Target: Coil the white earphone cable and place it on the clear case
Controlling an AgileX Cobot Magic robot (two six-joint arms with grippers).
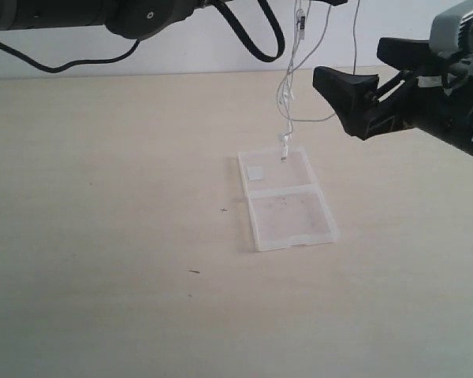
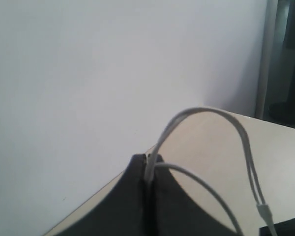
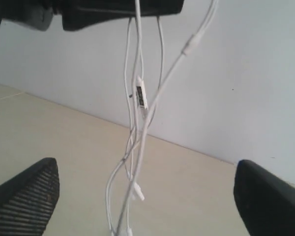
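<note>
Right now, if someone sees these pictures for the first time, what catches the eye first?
The white earphone cable hangs in loose strands from the shut left claw, high up, and its lower end ends over the clear case lying open on the table. The right claw stands wide open beside the strands.

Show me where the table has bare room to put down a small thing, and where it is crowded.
Bare: the table left of the clear case, and all between it and the camera. Crowded: over the case's far half, where the white earphone cable hangs beside the open right gripper.
</note>
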